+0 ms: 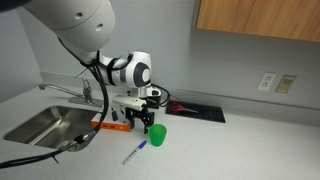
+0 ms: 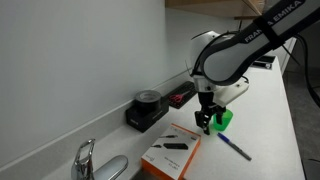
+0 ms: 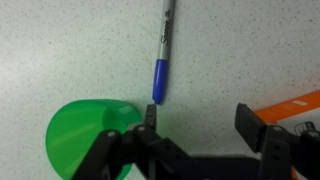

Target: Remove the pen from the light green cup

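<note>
Pen [image 3: 163, 50] lies flat on surface [image 3: 60, 50], just beside light green cup [image 3: 85, 135], fully out. Gripper [image 3: 198, 120] spread, empty. Task judged complete; only arm withdrawal remains.

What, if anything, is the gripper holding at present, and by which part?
Nothing is held: the gripper is open and empty, and the pen lies on the counter near the green cup.

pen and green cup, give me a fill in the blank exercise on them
The pen lies outside the cup, flat on the ____.
The pen's cap is coloured ____.
The claw holds nothing; its jaws stand ____.
Missing words: countertop; blue; open.
</note>
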`<action>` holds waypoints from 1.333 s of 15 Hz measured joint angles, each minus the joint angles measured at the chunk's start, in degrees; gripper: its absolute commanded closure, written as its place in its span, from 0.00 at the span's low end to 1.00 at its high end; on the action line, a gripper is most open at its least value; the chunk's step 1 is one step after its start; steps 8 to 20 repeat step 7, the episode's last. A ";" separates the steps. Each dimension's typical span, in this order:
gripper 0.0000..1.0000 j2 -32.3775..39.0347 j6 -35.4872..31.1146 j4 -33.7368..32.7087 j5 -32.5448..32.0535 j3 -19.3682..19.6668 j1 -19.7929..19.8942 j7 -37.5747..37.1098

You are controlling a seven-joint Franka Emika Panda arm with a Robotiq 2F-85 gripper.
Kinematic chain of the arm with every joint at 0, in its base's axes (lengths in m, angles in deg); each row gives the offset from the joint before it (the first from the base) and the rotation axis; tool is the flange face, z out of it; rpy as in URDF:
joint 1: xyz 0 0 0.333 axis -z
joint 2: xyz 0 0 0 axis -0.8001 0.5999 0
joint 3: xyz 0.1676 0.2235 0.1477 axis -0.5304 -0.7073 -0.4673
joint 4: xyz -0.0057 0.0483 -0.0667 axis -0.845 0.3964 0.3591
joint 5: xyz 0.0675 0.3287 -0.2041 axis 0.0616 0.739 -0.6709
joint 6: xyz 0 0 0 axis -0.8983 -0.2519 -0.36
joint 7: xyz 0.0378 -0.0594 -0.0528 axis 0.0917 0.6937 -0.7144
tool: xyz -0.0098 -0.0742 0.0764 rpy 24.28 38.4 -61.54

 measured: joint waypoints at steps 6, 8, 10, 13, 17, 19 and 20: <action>0.00 0.00 0.00 -0.94 0.00 0.00 -0.03 -0.05; 0.00 0.00 0.00 -1.07 0.00 0.00 -0.03 -0.06; 0.00 0.00 0.00 -1.07 0.00 0.00 -0.03 -0.06; 0.00 0.00 0.00 -1.07 0.00 0.00 -0.03 -0.06; 0.00 0.00 0.00 -1.07 0.00 0.00 -0.03 -0.06; 0.00 0.00 0.00 -1.07 0.00 0.00 -0.03 -0.06; 0.00 0.00 0.00 -1.07 0.00 0.00 -0.03 -0.06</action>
